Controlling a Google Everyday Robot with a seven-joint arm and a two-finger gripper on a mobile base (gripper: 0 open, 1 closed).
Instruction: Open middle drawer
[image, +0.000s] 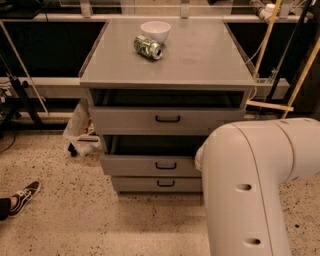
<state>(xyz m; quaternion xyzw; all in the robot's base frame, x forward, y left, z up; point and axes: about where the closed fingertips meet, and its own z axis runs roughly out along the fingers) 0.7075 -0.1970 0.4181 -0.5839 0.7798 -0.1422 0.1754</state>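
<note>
A grey cabinet (170, 60) has three flat-fronted drawers, each with a small black bar handle. The middle drawer (140, 165) stands out a little from the cabinet, with a dark gap above its front. Its handle (165, 165) is in plain view. The top drawer (125, 120) also stands out, with a dark gap above it. The bottom drawer (135, 184) sits flush. My gripper is out of view. Only my white arm (250, 190) shows, at the lower right, and it covers the right ends of the middle and bottom drawers.
A white bowl (155, 31) and a green can (148, 47) lying on its side rest on the cabinet top. A person's shoe (22, 196) is on the speckled floor at the left. A plastic bin (80, 125) sits left of the cabinet. Wooden poles (300, 80) lean at the right.
</note>
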